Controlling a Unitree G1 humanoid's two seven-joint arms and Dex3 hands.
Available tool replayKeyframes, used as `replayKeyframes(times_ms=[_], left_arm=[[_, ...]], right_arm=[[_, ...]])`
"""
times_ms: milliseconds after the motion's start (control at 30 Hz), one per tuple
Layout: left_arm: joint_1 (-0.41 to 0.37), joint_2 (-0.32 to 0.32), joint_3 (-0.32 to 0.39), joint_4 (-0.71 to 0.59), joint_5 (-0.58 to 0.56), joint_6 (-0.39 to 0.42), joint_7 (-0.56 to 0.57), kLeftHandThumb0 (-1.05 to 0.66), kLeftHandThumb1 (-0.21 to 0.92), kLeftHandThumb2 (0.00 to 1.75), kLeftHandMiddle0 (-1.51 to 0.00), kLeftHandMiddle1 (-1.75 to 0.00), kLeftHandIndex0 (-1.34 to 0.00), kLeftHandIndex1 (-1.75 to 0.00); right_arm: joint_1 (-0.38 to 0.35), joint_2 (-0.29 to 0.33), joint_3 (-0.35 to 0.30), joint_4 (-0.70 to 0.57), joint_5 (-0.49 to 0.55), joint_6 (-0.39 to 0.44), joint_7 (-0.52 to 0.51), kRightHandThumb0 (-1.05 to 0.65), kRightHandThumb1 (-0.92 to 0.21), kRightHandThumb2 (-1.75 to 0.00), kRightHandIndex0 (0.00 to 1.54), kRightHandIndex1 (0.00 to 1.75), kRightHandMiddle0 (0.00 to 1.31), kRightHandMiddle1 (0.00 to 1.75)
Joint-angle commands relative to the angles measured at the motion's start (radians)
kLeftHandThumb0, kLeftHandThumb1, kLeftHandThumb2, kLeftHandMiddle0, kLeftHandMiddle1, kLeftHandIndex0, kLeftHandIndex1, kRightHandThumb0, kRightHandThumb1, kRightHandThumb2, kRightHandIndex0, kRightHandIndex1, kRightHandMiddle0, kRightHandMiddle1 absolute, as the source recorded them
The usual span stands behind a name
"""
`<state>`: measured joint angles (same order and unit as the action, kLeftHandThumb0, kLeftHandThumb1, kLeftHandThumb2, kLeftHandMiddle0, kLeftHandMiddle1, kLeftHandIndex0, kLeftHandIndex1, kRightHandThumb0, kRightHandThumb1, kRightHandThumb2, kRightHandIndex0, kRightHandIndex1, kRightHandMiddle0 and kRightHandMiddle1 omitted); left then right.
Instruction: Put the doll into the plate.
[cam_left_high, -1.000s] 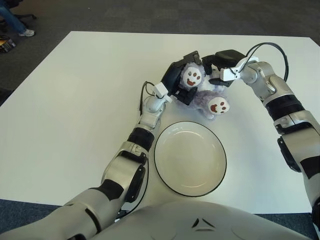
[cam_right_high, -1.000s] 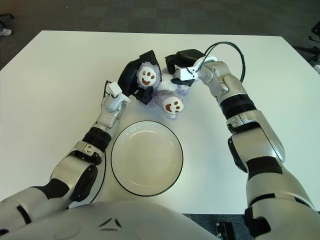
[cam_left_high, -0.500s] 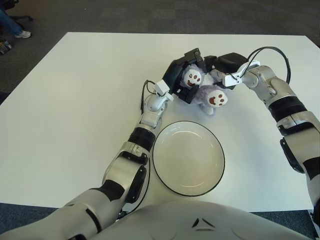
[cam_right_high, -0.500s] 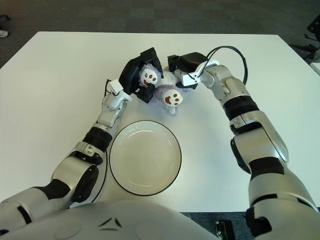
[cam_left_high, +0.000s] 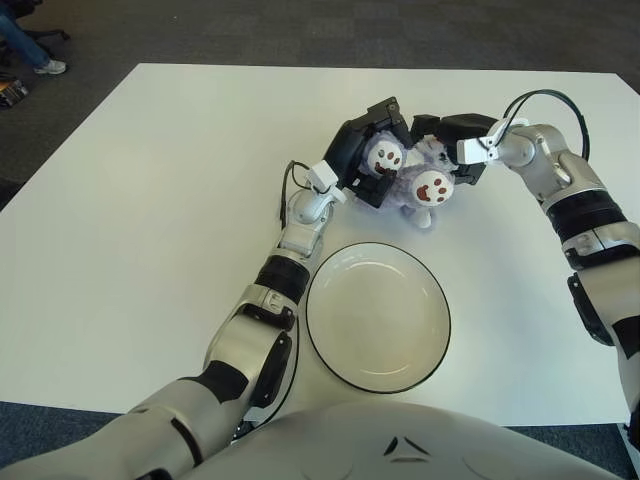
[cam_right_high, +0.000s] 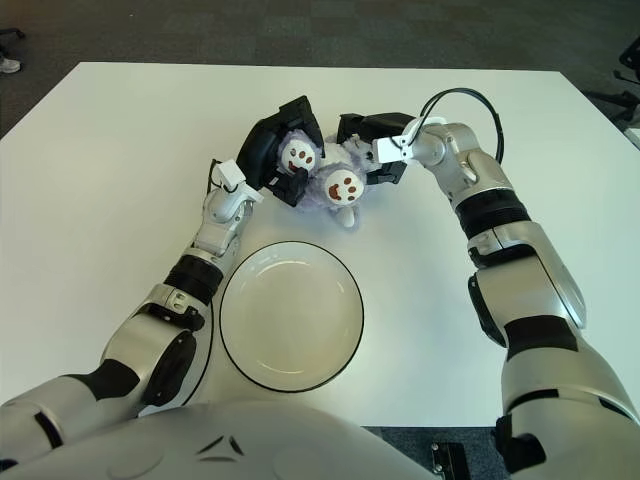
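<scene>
The doll (cam_left_high: 412, 192) is a pale purple plush with two white paws marked in brown. It lies on the white table (cam_left_high: 150, 200), just beyond the plate's far rim. My left hand (cam_left_high: 358, 160) is curled on its left side, black fingers around one paw (cam_left_high: 385, 155). From the right, my right hand (cam_left_high: 462, 150) opens beside the doll's back and head. The white plate (cam_left_high: 378, 320) with a dark rim sits empty near my body, below the doll.
A black cable (cam_left_high: 545, 98) loops above my right wrist. The table's far edge meets dark carpet (cam_left_high: 300, 30). A seated person's foot (cam_left_high: 50, 66) shows at the far left.
The doll has been drawn together and turned; its lower paw has risen toward the upper one. My right forearm has swung to the right. The left hand has stayed in place.
</scene>
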<state>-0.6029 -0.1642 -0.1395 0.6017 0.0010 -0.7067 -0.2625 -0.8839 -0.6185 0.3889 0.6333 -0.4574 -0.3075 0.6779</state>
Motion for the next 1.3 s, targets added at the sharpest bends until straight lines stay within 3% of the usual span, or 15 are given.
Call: replayKeyframes(times_ms=[0, 133, 333, 500, 633, 667, 767, 800, 967, 1133, 1267], left_arm=[[-0.002, 0.003, 0.002, 0.003, 0.020, -0.007, 0.028, -0.01, 0.10, 1.52, -0.68, -1.70, -0.68, -1.68], [-0.003, 0.004, 0.002, 0.003, 0.042, -0.009, 0.052, -0.01, 0.09, 1.53, -0.69, -1.70, -0.69, -1.67], [-0.005, 0.005, 0.000, 0.008, 0.046, -0.013, 0.056, -0.01, 0.09, 1.53, -0.70, -1.69, -0.69, -1.67], [-0.008, 0.007, 0.001, 0.012, 0.028, 0.000, 0.037, -0.01, 0.08, 1.53, -0.70, -1.69, -0.70, -1.67], [-0.013, 0.010, 0.002, 0.020, 0.029, 0.000, 0.039, -0.01, 0.08, 1.53, -0.70, -1.69, -0.70, -1.67], [-0.014, 0.010, 0.003, 0.023, 0.024, -0.003, 0.034, -0.01, 0.08, 1.53, -0.70, -1.69, -0.70, -1.67], [-0.019, 0.009, 0.004, 0.033, 0.012, -0.010, 0.023, -0.01, 0.09, 1.53, -0.70, -1.69, -0.69, -1.67], [-0.020, 0.007, 0.004, 0.036, 0.006, -0.014, 0.018, -0.01, 0.09, 1.53, -0.70, -1.69, -0.69, -1.67], [-0.027, 0.003, 0.008, 0.051, -0.013, -0.023, 0.008, -0.01, 0.09, 1.53, -0.69, -1.69, -0.69, -1.67], [-0.033, 0.007, 0.011, 0.058, 0.018, -0.020, 0.039, 0.00, 0.09, 1.53, -0.69, -1.69, -0.69, -1.67], [-0.033, 0.005, 0.011, 0.056, 0.011, -0.012, 0.032, 0.00, 0.09, 1.53, -0.69, -1.69, -0.69, -1.67]], right_arm=[[0.042, -0.009, -0.010, -0.049, 0.048, 0.106, 0.135, 0.47, -0.31, -1.11, 0.77, 1.45, 0.00, 1.10], [0.048, -0.013, -0.031, -0.099, 0.085, 0.205, 0.210, 0.47, -0.30, -1.14, 0.76, 1.48, 0.00, 1.09], [0.059, -0.016, -0.059, -0.170, 0.126, 0.286, 0.261, 0.47, -0.30, -1.17, 0.74, 1.51, 0.00, 1.03], [0.075, -0.013, -0.080, -0.228, 0.144, 0.359, 0.265, 0.43, -0.43, -1.05, 0.61, 1.58, 0.00, 0.69], [0.099, -0.007, -0.104, -0.272, 0.161, 0.388, 0.246, 0.41, -0.50, -0.97, 0.55, 1.60, 0.00, 0.52], [0.112, -0.005, -0.117, -0.288, 0.173, 0.383, 0.235, 0.32, -0.41, -1.08, 0.35, 1.17, 0.00, 0.45], [0.137, -0.001, -0.139, -0.319, 0.194, 0.370, 0.213, 0.24, -0.27, -1.27, 0.15, 0.55, 0.00, 0.34], [0.145, 0.001, -0.146, -0.327, 0.202, 0.368, 0.206, 0.23, -0.24, -1.30, 0.11, 0.43, 0.00, 0.31], [0.181, 0.013, -0.173, -0.364, 0.227, 0.355, 0.166, 0.24, -0.23, -1.36, 0.05, 0.22, 0.00, 0.22], [0.215, 0.015, -0.170, -0.425, 0.200, 0.361, 0.119, 0.25, -0.24, -1.37, 0.07, 0.17, 0.00, 0.20], [0.227, 0.014, -0.166, -0.433, 0.192, 0.319, 0.089, 0.15, -0.28, -1.32, 0.07, 0.14, 0.00, 0.16]])
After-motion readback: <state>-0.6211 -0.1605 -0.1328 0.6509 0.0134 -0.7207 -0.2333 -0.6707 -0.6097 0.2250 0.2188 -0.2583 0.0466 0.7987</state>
